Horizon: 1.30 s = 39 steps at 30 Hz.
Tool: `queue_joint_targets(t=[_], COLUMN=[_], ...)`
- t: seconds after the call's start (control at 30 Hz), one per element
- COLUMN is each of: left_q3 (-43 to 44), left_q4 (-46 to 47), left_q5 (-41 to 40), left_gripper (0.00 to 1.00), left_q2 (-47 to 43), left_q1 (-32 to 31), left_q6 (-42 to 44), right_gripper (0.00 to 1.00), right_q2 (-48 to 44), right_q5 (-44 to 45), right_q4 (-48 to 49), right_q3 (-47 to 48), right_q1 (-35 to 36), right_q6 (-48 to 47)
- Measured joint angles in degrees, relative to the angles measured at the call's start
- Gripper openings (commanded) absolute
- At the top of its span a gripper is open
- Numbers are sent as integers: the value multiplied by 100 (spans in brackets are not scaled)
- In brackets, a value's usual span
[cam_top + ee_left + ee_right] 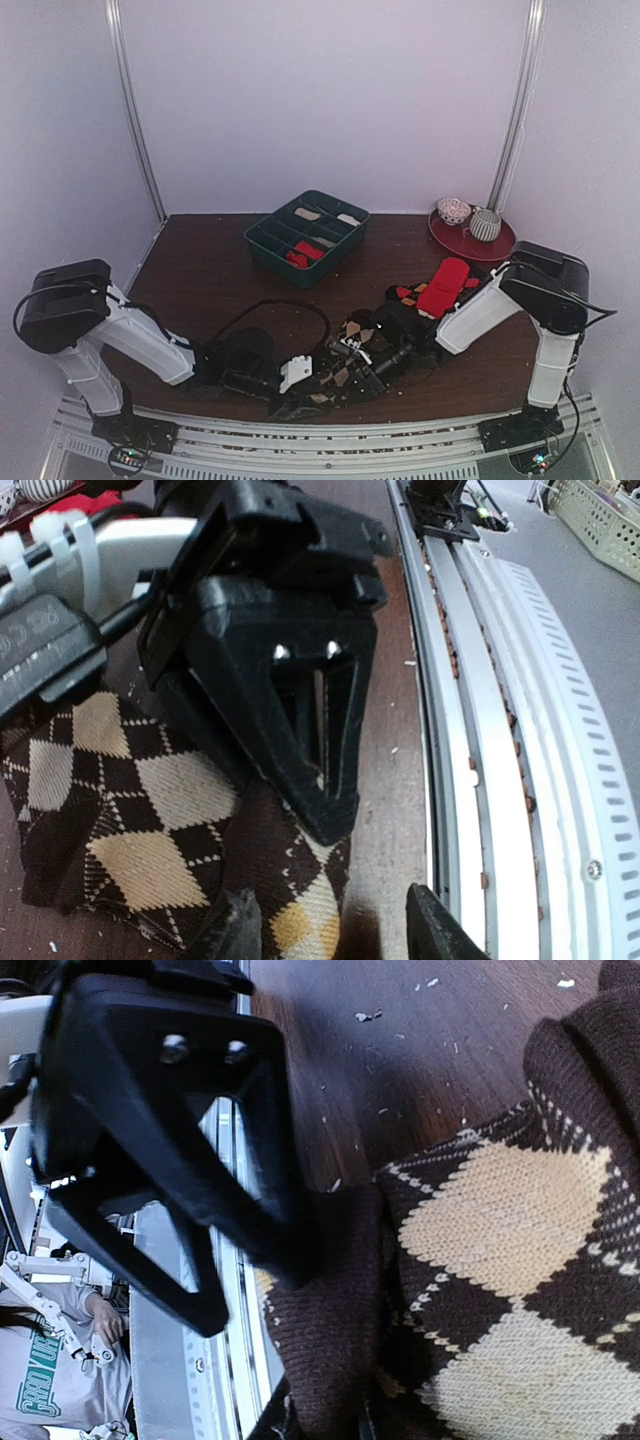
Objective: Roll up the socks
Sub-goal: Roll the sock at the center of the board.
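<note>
The dark brown argyle socks (345, 372) lie bunched near the table's front edge, between both grippers. My right gripper (325, 1426) is shut on a dark brown fold of these socks (340, 1360); tan diamonds spread to its right. My left gripper (335, 932) stands open, one fingertip (232, 928) on the argyle fabric (150, 810), the other over bare wood, and the sock's corner lies between them. In the left wrist view the right gripper's black finger (290, 690) presses on the socks just ahead. The bright red socks (443, 286) lie behind the right arm.
A green divided tray (258, 243) with small items stands at the back centre. A red plate (497, 250) carrying two patterned bowls is at the back right. A black cable (270, 308) loops over the wood. The metal rail (500, 730) at the table's front edge runs close by the left gripper.
</note>
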Motion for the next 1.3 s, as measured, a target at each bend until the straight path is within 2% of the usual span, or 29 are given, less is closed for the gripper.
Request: queue_joint_targets(t=[0.1,0.2,0.43,0.7,0.87,0.97,1.03,1.13,1.3], left_q3=[17,35,160,315,522,619,737,929,1172], left_q4=[68,98,184,120,-212,-470,-748,-1189,-1633], left_q5=[-138,-271,-424,-345,-160,83,358,697,1088], left_gripper=[48,43,0,0,0,0,0,0,0], left_q2=[238,369,540,654,693,669,669,684,817], left_q1=[0,0,2,2,76,190,326,507,671], left_q6=[-7,-9,-46,-507,-1158,-1499,-1720,-1923,-2092], right_gripper=[16,16,16,29,36,41,46,47,48], right_q2=[9,31,66,-350,-1335,-2240,-2857,-3526,-3351], right_q5=[-35,-74,-140,146,1049,1694,2118,2855,3650], right_q4=[2,7,2,-280,-719,-758,-664,-262,216], right_q3=[-9,-7,13,-87,-560,-1080,-1360,-1668,-1672], right_q1=[-15,-22,-42,-37,-17,-13,87,566,1115], right_q6=[0,0,0,-85,-190,-367,-636,-1318,-2396])
